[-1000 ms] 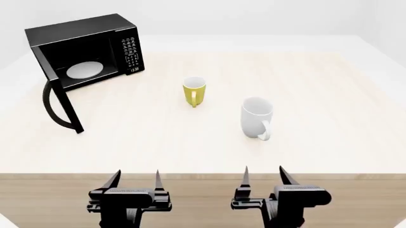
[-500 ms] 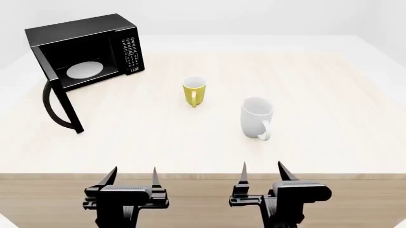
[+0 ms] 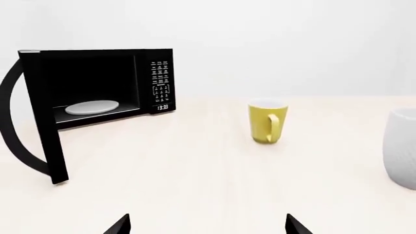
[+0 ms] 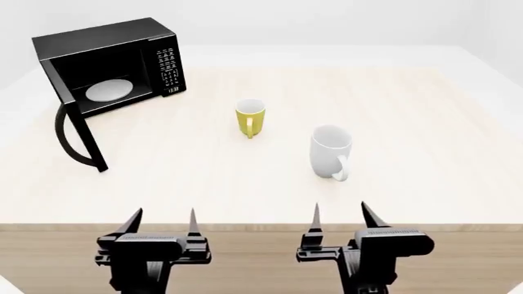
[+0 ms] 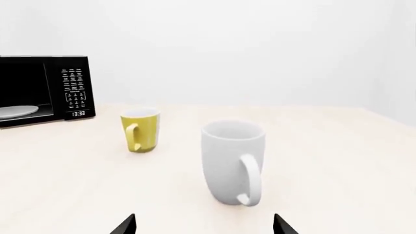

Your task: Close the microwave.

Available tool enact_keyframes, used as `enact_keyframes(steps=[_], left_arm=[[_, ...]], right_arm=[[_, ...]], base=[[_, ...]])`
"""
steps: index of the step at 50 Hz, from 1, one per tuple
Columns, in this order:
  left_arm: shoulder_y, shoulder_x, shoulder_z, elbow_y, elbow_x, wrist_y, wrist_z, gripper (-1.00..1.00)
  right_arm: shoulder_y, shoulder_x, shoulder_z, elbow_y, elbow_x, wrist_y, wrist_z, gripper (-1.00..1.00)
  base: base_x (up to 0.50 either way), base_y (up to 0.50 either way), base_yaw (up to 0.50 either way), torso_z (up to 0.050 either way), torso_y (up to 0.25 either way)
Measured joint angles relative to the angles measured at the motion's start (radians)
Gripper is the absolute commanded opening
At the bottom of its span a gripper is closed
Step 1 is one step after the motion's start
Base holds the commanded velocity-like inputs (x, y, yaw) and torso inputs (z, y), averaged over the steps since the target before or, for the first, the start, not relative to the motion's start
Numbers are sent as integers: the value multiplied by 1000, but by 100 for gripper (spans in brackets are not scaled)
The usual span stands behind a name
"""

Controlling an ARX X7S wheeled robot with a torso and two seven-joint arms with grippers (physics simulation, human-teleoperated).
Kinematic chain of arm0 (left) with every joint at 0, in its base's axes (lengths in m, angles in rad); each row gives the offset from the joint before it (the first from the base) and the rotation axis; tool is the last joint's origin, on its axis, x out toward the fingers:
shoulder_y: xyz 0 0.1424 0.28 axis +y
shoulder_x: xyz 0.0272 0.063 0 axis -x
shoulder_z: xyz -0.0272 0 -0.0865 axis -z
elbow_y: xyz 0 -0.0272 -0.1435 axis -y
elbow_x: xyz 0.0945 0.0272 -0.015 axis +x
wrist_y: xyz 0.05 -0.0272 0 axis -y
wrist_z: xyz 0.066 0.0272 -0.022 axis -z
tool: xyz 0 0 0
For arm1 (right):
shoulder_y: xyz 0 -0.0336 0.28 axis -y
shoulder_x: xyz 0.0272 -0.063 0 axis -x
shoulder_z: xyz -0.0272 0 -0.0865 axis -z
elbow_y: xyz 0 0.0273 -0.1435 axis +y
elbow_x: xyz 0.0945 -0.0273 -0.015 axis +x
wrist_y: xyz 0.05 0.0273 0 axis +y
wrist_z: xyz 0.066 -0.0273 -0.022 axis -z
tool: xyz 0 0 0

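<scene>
Right now the microwave [image 4: 110,64] is sitting at the far left of the pale wooden bench [image 4: 425,122], toward ten o'clock from the robot in the head view. Its door [image 4: 78,138] is standing wide open, swung out on the left hinge toward the near edge, with the curved black handle [image 4: 63,131] bowing outward on the door's left. A white round plate [image 4: 108,90] is lying inside the dark cavity, and the white-marked keypad panel [image 4: 168,67] is facing forward on the right of the opening, its clock showing 13:33.

A yellow mug [image 4: 251,117] is standing upright near the middle of the bench, at about twelve o'clock, its handle turned toward the robot. A larger white mug [image 4: 330,152] is standing upright at about one o'clock, nearer the robot and apart from the yellow one, handle also facing the near edge.

Both arms are hovering over the near edge of the bench. The left gripper [image 4: 161,222] is pointing its fingers forward, spread apart and holding nothing. The right gripper [image 4: 341,217] is doing the same, fingers spread and empty, well short of the white mug.
</scene>
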Motion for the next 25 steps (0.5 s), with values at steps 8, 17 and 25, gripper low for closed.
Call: enact_keyframes(steps=[8,17,25], left_arm=[[6,-10,1,31,-8,-14,-11,100],[15,-21,-1,71,-20,-34,-24,100],[14,-29,-7,99,-32,-55,-36,100]], right_arm=[[-4,11,-6,-36,7,24,14,100],[-9,25,-17,-90,10,59,27,100],[-9,36,-25,-133,12,89,38,100]], base=[[0,0,0,0,0],[0,0,0,0,0],[0,0,0,0,0]])
